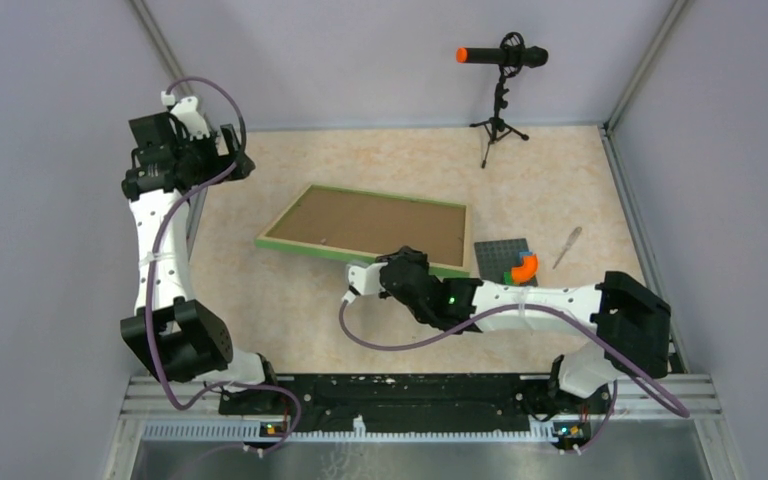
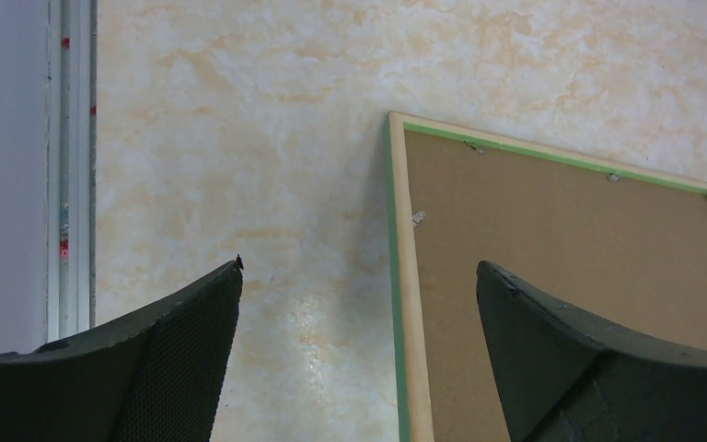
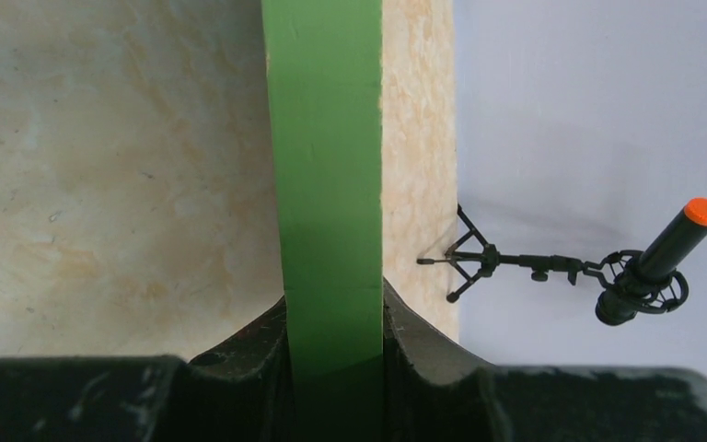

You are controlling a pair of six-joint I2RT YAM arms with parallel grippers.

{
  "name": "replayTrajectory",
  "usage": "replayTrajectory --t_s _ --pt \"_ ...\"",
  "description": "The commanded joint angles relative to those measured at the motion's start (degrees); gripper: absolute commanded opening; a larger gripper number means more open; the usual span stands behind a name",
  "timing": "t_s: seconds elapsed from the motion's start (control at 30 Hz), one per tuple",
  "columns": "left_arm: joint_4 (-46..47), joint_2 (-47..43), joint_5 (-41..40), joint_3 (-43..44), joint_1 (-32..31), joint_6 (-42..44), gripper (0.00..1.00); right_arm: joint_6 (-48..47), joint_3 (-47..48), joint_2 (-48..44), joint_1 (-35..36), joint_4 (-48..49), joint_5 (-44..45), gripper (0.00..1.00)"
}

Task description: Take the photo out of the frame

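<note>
Brown fibreboard back up, the frame (image 1: 380, 222) is tilted up off the table (image 1: 570, 175), its green near edge pinched by the right end effector (image 3: 331, 318), probably to steady it, while the left end effector (image 2: 359, 272) hovers spread.

frame (image 1: 365, 222) back-up tilted up off table (image 1: 280, 310), right pincer (image 1: 388, 263) at near edge

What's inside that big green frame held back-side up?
Only the brown backing board of the frame shows, with small metal clips along its edges. Any photo inside is hidden beneath that board. The right gripper clamps the frame's green edge.
</note>
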Motion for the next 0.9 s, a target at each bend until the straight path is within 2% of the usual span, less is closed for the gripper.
replayTrajectory --t_s 0.0,0.07,0.4,0.67,0.87 --pt "5.25 -3.52 3.76 -4.60 0.35 2.23 0.99 2.61 -4.53 -1.63 1.54 13.71 2.14 0.08" --pt "7.31 -4.84 4.58 -7.05 0.43 2.91 0.99 3.35 -7.14 -1.02 2.07 15.59 2.16 0.18" --pt "10.25 -7.81 5.64 -12.51 0.40 4.93 0.99 3.35 -17.20 2.81 5.47 28.18 2.16 0.18" --pt "11.39 -7.64 5.99 -14.97 0.41 4.94 0.99 3.35 -18.09 11.78 9.13 31.00 2.16 0.18" --pt "11.95 -7.72 6.20 -16.29 0.40 5.04 0.99 3.35 -15.79 15.10 9.43 26.30 2.16 0.18"
